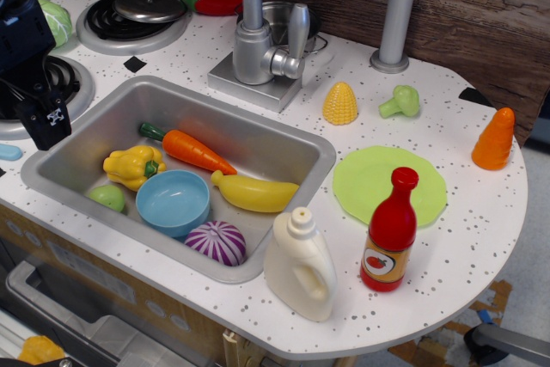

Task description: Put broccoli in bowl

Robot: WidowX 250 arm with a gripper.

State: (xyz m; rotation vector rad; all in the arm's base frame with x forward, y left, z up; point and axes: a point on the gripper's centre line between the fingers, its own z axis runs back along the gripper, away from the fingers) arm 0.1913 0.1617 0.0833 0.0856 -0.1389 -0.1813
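The light-green broccoli (400, 102) lies on the white counter to the right of the tap, next to the yellow corn (340, 103). The light-blue bowl (173, 202) stands empty in the sink (284, 145), near its front. My black gripper (45, 118) hangs at the far left, over the sink's left rim and the stove, far from the broccoli. It holds nothing that I can see. Its fingers are dark, and I cannot tell whether they are open or shut.
In the sink with the bowl are a carrot (191, 149), yellow pepper (131, 166), banana (254, 192), purple onion (216, 242) and a small green fruit (108, 198). The tap (262, 49) stands behind the sink. A green plate (365, 180), ketchup bottle (390, 231), white bottle (300, 266) and orange cone (494, 140) are on the counter at right.
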